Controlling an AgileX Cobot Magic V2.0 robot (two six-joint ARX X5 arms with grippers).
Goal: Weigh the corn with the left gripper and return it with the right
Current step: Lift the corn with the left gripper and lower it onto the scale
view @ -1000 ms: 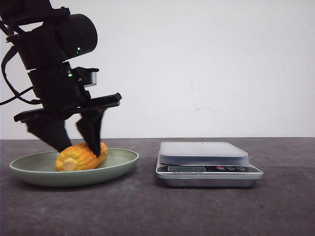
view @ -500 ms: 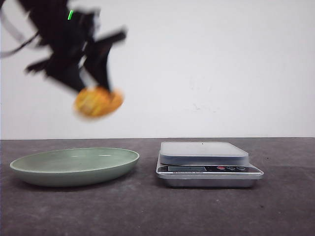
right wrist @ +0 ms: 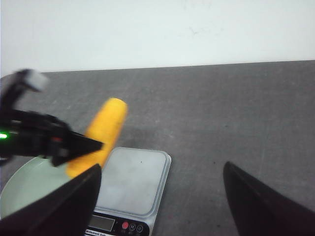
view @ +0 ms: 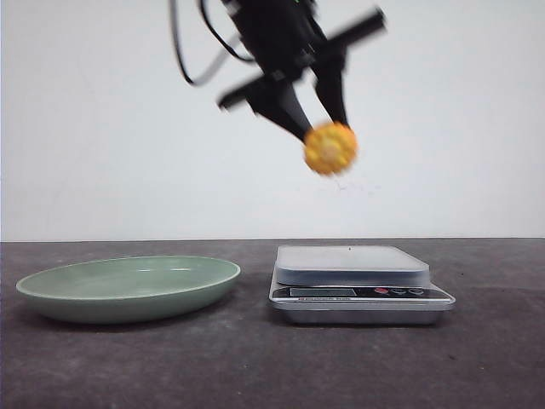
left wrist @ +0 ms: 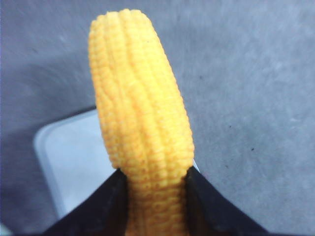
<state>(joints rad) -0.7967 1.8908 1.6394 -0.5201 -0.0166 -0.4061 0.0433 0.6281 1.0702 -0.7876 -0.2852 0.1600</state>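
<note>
Plain white wall behind, dark grey matte tabletop [view: 255,366]. On it, a shallow pale-green round plate [view: 128,288] to the left and a silver digital kitchen scale with a flat grey weighing pad [view: 353,266] just beside it, a gap between them.

The black left gripper [view: 317,115] is high in the air, blurred, roughly above the near-left part of the scale. Its two flat black fingers [left wrist: 118,206] are clamped on the short ribbed orange-yellow toy corn cob [view: 330,147], gripping around its middle so the cob sticks out on both sides of the fingers (right wrist view shows this well). The corn hangs well above the pad, touching nothing.

The right gripper [right wrist: 162,196] shows only in its own wrist view: fingers spread wide, nothing between them, looking over the scale from the side.

Step in hand, by my reading: carry over and lower onto the pad. To do it well: centre the cob over the pad, lay it lengthwise and flat, and release low, as a round cob could roll off an edge.

Room: open air above the scale and bare table to its right; only the plate rim lies near, on the left.
</note>
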